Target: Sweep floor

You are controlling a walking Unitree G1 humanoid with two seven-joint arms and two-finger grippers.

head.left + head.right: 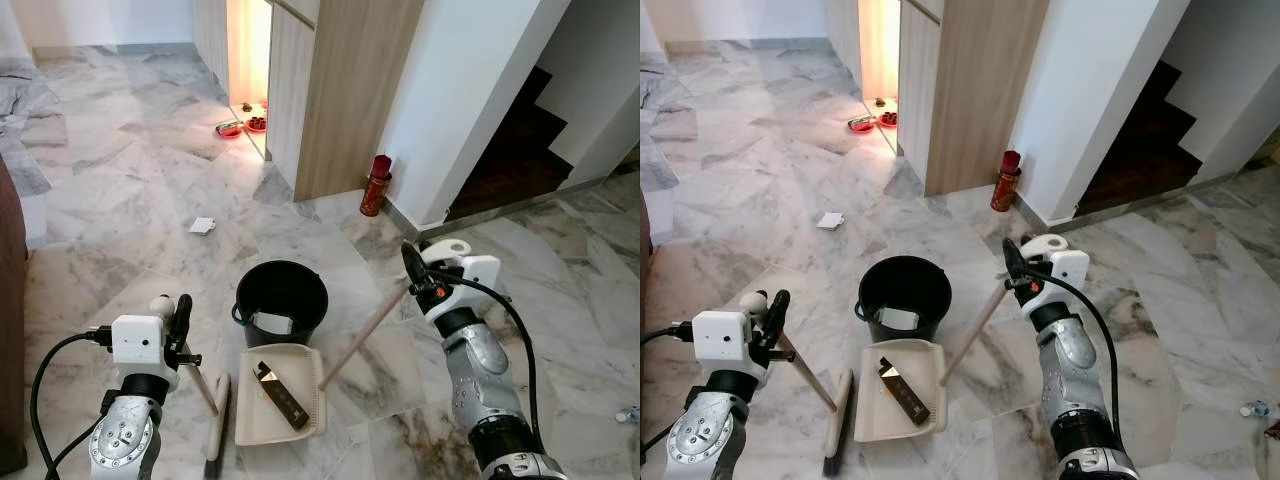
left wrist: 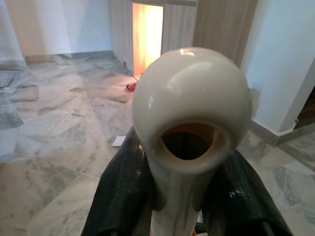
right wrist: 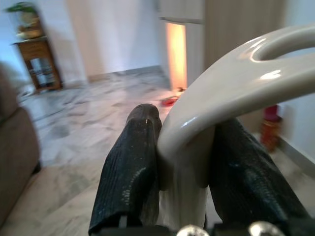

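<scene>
We've got both tools in hand here. Our left gripper is pinching the top of the broom handle, fingers pressed against the cream knob; the brush head sits on the marble floor below and just inboard of that gripper. Our right gripper is clamped on the looped grip of the dustpan handle, which slants down and inward to the dustpan. A dark flat piece of debris lies in the pan. Beyond the pan, between our two grippers, stands the black bucket with something pale inside. A scrap of paper lies well ahead of the left gripper.

The risks, as we judge them: tilt the pan carelessly and that debris slides back onto the floor. Swing either long handle wide and we could knock the bucket over. Both grips sit at the very handle tips, so a twist could let a tool slip.
</scene>
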